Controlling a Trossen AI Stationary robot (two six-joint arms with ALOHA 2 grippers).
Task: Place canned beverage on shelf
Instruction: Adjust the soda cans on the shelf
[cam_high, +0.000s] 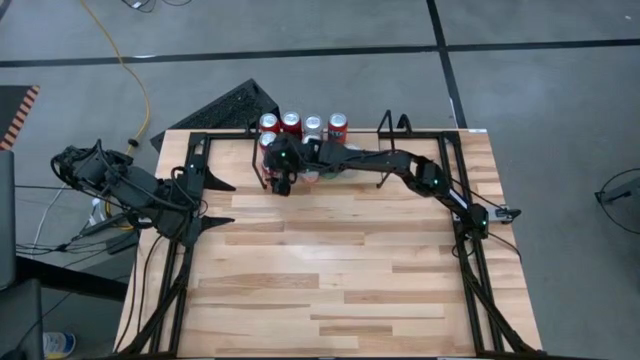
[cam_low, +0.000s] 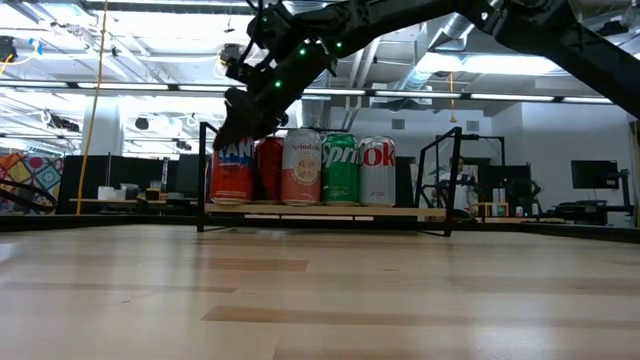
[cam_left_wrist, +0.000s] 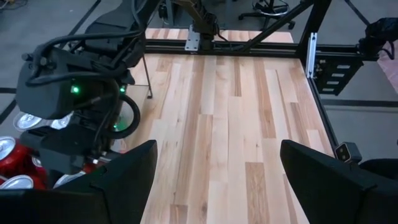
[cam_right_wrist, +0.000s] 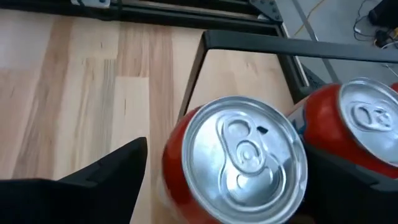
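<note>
The shelf (cam_low: 440, 170), a low black rod rack, stands at the table's far edge and holds several cans (cam_high: 313, 125). In the low view they include an orange-and-blue can (cam_low: 232, 170), a green one (cam_low: 339, 168) and a silver one (cam_low: 377, 170). My right gripper (cam_high: 281, 172) is open over the shelf's left end. Its fingers (cam_right_wrist: 106, 174) stand on either side of an upright orange-red can (cam_right_wrist: 245, 155), with a gap showing beside it. A second red can (cam_right_wrist: 364, 124) stands next to it. My left gripper (cam_high: 222, 203) waits open and empty at the table's left edge.
Black rails (cam_high: 465, 200) frame the wooden table (cam_high: 340, 270), whose near half is bare wood. My right arm (cam_high: 420, 170) reaches across the far right part of the table to the shelf. A dark speckled panel lies on the floor beyond the far left corner.
</note>
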